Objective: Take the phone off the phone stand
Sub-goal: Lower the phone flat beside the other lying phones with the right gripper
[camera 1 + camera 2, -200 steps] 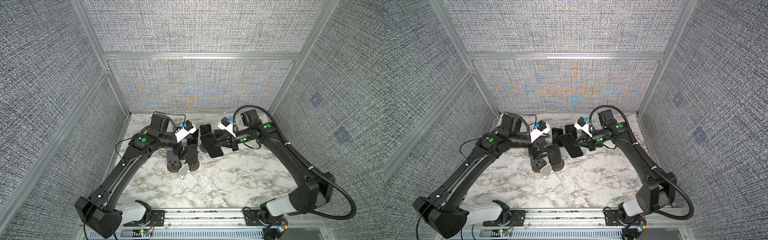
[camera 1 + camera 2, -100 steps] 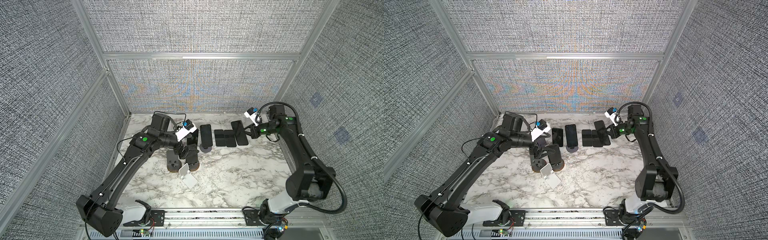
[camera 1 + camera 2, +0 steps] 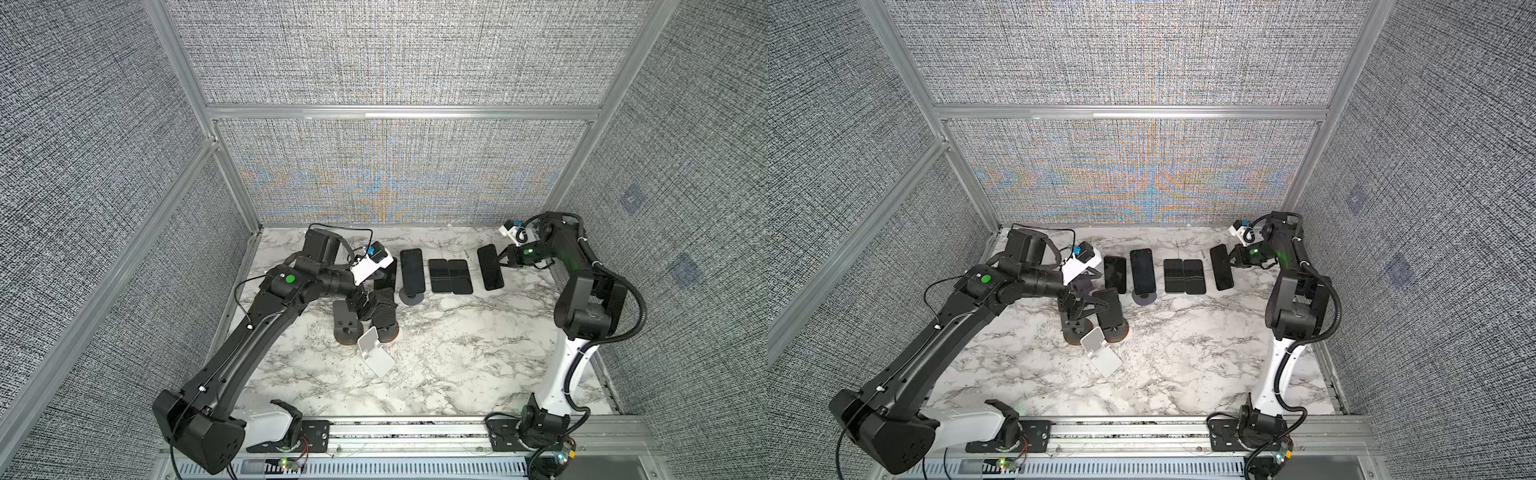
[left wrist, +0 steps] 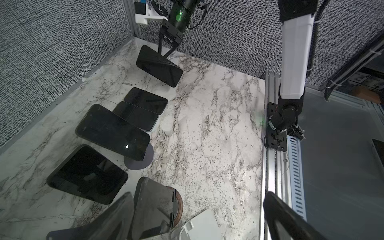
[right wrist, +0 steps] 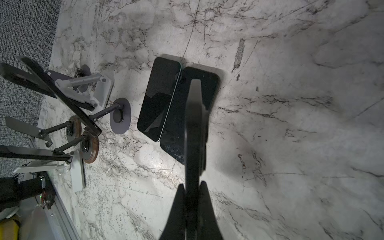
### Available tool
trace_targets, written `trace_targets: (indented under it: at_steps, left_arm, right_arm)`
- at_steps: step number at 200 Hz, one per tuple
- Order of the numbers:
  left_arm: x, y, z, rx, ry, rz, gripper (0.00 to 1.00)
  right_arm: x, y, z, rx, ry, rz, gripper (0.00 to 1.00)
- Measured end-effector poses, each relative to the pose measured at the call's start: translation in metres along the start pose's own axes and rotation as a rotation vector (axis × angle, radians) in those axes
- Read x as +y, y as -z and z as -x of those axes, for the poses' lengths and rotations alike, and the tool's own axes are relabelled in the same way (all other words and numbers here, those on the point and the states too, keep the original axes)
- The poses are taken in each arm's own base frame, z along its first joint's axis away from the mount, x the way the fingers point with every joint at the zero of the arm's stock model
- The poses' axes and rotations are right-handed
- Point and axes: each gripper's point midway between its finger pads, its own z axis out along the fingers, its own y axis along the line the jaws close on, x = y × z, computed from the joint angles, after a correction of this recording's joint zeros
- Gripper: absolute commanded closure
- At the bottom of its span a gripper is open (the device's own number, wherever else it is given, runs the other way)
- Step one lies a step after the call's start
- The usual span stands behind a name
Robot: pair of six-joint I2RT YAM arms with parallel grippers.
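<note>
Bimanual cell, read front to back, positions given from the pair (image 3: 451,276) of phones lying flat and side by side on the marble table (image 3: 457,353). Nearest the front, left of the pair, a white stand (image 3: 376,353) is lying empty. Just behind it, two wood stands (image 3: 345,320) are standing with bare plates. The left gripper (image 3: 1088,305) is hovering over them with its jaws spread wide and nothing clamped. Immediately left of the pair, a grey stand (image 3: 411,297) is carrying a second phone (image 3: 412,270). Further left, a third phone (image 3: 1115,274) is leaning on a folding stand (image 5: 97,89). Right of the pair, the right gripper (image 3: 501,263) is pinching the phone (image 3: 490,267) by one long edge, jaws closed tight on it. The phone is hanging tilted, clear of every stand. Whether its lower end is touching the table cannot be told. In the right wrist view it is showing edge-on between the fingers
</note>
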Motion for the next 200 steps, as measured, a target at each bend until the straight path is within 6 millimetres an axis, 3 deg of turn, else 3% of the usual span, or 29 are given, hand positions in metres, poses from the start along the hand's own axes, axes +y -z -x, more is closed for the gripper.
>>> trace_targets:
  at_steps: [25,103,200]
  left_arm:
    - [-0.001,-0.002,-0.004,0.015,0.013,-0.014,0.03]
    - [-0.001,-0.004,-0.006,0.019,0.021,-0.024,0.03]
    - [0.001,-0.006,-0.008,0.025,0.028,-0.026,0.03]
  right_arm:
    - [-0.015,-0.009,0.003,0.014,-0.034,0.018,1.00]
    - [-0.035,-0.038,0.000,0.045,-0.125,0.085,1.00]
    - [-0.046,-0.061,-0.007,0.070,-0.257,0.148,1.00]
